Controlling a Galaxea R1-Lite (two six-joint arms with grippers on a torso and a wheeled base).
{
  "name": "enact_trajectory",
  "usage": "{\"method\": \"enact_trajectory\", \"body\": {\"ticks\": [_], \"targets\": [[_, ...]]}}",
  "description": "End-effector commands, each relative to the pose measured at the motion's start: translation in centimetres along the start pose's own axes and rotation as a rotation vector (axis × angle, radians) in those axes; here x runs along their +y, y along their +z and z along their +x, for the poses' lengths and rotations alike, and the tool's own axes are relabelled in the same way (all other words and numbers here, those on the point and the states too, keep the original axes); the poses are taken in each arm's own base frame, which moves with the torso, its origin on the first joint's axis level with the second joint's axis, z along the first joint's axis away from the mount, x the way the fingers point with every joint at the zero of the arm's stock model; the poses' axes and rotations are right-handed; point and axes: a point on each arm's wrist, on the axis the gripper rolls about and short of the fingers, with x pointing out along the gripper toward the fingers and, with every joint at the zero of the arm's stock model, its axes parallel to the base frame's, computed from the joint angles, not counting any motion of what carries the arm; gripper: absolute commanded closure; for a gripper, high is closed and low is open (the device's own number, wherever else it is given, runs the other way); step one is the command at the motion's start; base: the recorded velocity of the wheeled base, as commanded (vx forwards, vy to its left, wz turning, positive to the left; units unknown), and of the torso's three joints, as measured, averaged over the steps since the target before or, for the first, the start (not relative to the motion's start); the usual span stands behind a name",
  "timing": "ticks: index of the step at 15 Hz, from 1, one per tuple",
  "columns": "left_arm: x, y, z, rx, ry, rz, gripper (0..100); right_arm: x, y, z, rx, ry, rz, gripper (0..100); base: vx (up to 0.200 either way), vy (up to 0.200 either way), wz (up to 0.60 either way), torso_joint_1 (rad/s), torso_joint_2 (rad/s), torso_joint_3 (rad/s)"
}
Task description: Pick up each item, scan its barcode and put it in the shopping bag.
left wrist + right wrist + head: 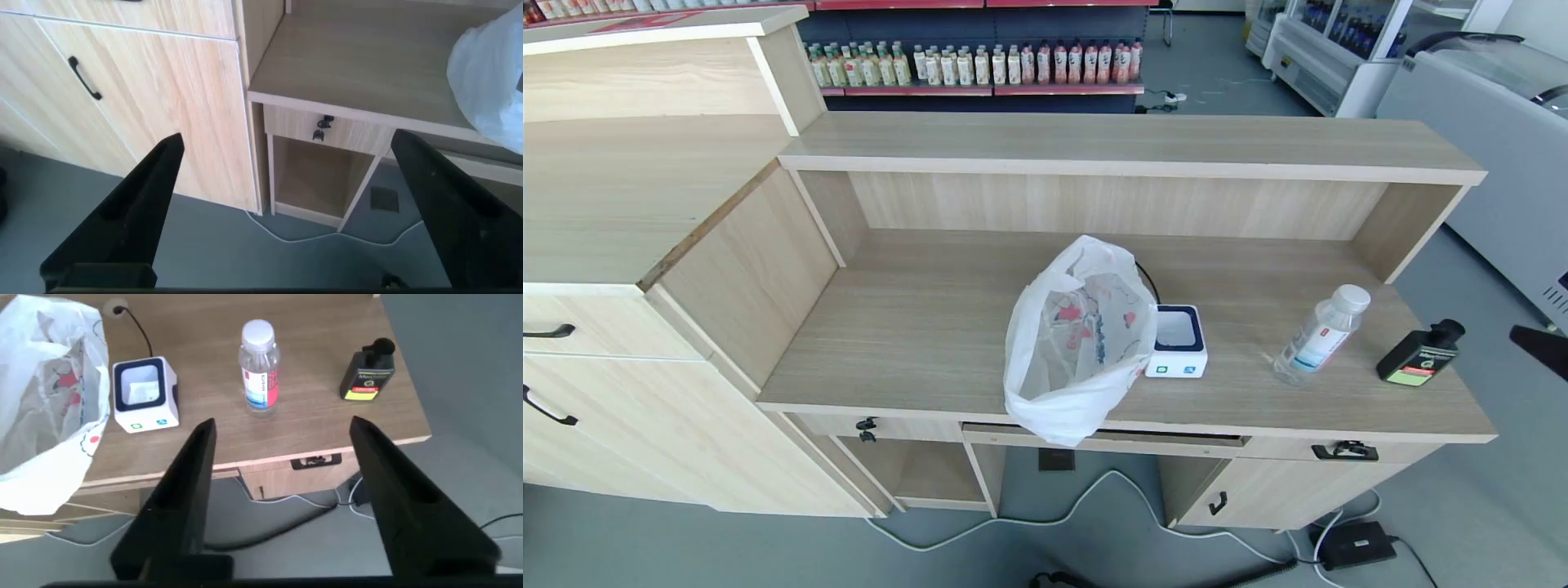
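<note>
A white plastic shopping bag (1078, 343) stands open at the middle of the wooden counter's front edge. Just right of it sits a small white and blue barcode scanner (1178, 341), window facing up. Farther right stand a clear water bottle (1323, 333) with a white cap and a dark pump bottle (1421, 355). My right gripper (282, 429) is open and empty, held above and in front of the counter edge, facing the water bottle (258, 367), the dark bottle (369, 371) and the scanner (143, 392). My left gripper (286, 143) is open and empty, high in front of the counter's left end.
The counter (931, 327) has a raised back shelf (1127, 139) and a taller cabinet (645, 204) on its left. Drawers and handles (1343, 451) sit under the front edge. Cables and a power brick (1356, 543) lie on the floor below.
</note>
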Motion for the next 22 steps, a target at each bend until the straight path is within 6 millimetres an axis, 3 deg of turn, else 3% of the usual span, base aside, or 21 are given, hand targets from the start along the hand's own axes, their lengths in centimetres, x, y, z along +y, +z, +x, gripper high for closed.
{"method": "enact_trajectory", "body": {"ticks": [1,2,6,9,14,19,22], "targets": [[0.0,0.0,0.0,-0.001,0.0,-0.001,0,-1.3,-3.1,3.0,0.168,-0.091,-0.035,0,0.0,0.0,0.0,0.0,0.0,0.0],[0.0,0.0,0.0,-0.001,-0.001,-0.001,0,-2.2,-4.1,4.0,0.19,-0.135,-0.031,0,0.0,0.0,0.0,0.0,0.0,0.0],[0.0,0.0,0.0,-0.001,0.0,-0.001,0,-2.3,-7.2,9.7,0.061,-0.075,-0.033,0,0.0,0.0,0.0,0.0,0.0,0.0],[0.0,0.0,0.0,-0.001,0.0,-0.001,0,-2.4,-9.1,12.1,0.104,-0.05,-0.031,0,0.0,0.0,0.0,0.0,0.0,0.0],[0.0,0.0,0.0,-0.001,0.0,-0.001,0,-3.4,-10.8,14.8,0.087,-0.078,-0.09,0,0.0,0.0,0.0,0.0,0.0,0.0],[0.0,0.0,0.0,-0.001,0.0,-0.001,0,-2.5,-10.6,19.0,-0.001,-0.029,-0.092,0,0.0,0.0,0.0,0.0,0.0,0.0],[0.0,0.0,0.0,-0.001,0.0,-0.001,0,-2.0,-10.9,20.1,-0.008,0.042,-0.102,0,0.0,0.0,0.0,0.0,0.0,0.0]]}}
